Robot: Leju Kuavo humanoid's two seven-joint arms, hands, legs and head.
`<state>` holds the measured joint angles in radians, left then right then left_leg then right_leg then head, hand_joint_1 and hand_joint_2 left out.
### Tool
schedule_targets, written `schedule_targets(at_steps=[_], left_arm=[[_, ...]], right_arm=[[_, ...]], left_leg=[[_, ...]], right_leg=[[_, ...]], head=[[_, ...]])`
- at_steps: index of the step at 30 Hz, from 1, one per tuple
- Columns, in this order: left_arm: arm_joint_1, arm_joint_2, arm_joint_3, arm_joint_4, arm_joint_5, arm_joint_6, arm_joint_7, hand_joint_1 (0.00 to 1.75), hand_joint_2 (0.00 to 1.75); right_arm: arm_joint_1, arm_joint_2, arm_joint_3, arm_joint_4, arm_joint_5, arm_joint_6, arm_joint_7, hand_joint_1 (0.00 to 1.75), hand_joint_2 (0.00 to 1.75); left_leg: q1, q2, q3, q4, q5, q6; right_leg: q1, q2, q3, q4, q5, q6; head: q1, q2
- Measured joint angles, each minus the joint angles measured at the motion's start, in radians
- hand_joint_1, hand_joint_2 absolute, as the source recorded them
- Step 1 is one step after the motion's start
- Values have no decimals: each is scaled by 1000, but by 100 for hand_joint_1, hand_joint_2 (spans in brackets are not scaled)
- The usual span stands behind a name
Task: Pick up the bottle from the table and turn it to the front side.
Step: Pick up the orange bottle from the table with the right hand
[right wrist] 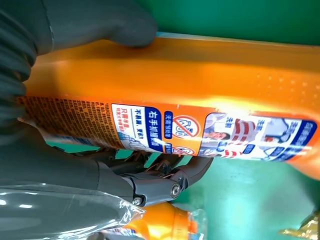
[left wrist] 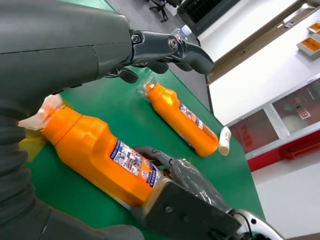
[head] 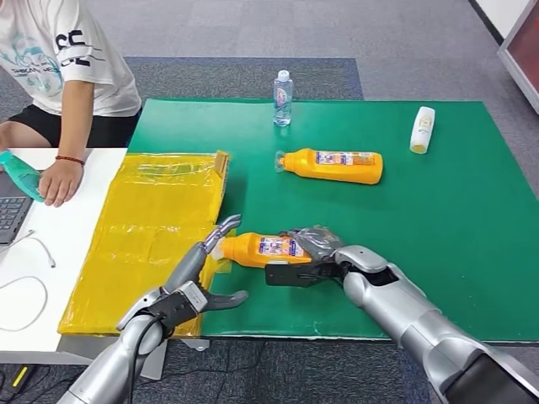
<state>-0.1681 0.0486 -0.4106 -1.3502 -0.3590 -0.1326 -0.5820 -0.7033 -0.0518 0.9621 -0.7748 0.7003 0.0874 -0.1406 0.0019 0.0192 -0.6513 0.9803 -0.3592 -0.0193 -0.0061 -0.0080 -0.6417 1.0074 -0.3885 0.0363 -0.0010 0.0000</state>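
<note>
Gripping the base end of the near orange plastic bottle with printed label (head: 264, 249), right hand (head: 304, 268) has thumb and fingers wrapped around it (label faces up in the right wrist view). Bottle lies on its side on the green table mat (head: 445, 219), cap toward 9 o'clock, at the mat's near edge. Left hand (head: 202, 273) is released, fingers spread, just beside the cap, touching nothing. Second orange bottle (head: 333, 166) lies at 12 o'clock from it; clear water bottle (head: 283, 98) stands beyond; yellow plastic sheet (head: 149, 231) at 9 o'clock.
</note>
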Motion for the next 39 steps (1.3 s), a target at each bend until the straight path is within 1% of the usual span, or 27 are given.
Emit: schedule_targets(at_steps=[5,8,12,15,20,26,32,39], left_arm=[[22,8,1,-22,-35,27,-20,0,175],[42,14,1,-51,-97,96,-35,0,175],[74,20,-4,-118,-191,204,-37,0,175],[93,26,-15,-169,-212,230,-37,0,175],[109,36,-27,-210,-206,236,-37,0,175],[114,45,-27,-221,-167,220,-54,0,175],[125,52,-19,-222,-100,160,-81,0,175],[134,55,11,-217,-26,63,-109,0,175]], right_arm=[[69,-18,-115,-7,-86,-60,-62,175,175],[126,-33,-215,-32,-161,-80,-102,175,175],[216,-44,-373,-87,-233,-88,-149,175,175],[272,-45,-479,-124,-269,-76,-179,175,175],[334,-45,-594,-166,-314,-49,-217,175,175],[383,-45,-678,-207,-372,-10,-263,175,175],[452,-42,-752,-273,-446,60,-318,175,175],[507,-36,-801,-356,-498,117,-353,175,175]], left_leg=[[0,0,0,0,0,0],[0,-1,0,0,-1,1],[0,-1,2,0,-2,2],[0,-1,4,0,-3,3],[0,-1,6,0,-4,3],[0,-1,7,0,-3,3],[0,-1,5,0,-4,3],[0,-1,3,0,-4,3]], right_leg=[[0,0,0,-1,0,0],[0,-1,1,-1,-1,1],[0,-1,3,-2,-2,2],[0,-1,6,-2,-2,2],[0,-1,8,-3,-2,2],[0,-1,9,-3,-2,2],[0,-1,8,-2,-3,3],[0,-1,5,-2,-4,3]], head=[[0,0],[0,0],[0,0],[0,0],[0,0],[0,0],[0,0],[0,0]])
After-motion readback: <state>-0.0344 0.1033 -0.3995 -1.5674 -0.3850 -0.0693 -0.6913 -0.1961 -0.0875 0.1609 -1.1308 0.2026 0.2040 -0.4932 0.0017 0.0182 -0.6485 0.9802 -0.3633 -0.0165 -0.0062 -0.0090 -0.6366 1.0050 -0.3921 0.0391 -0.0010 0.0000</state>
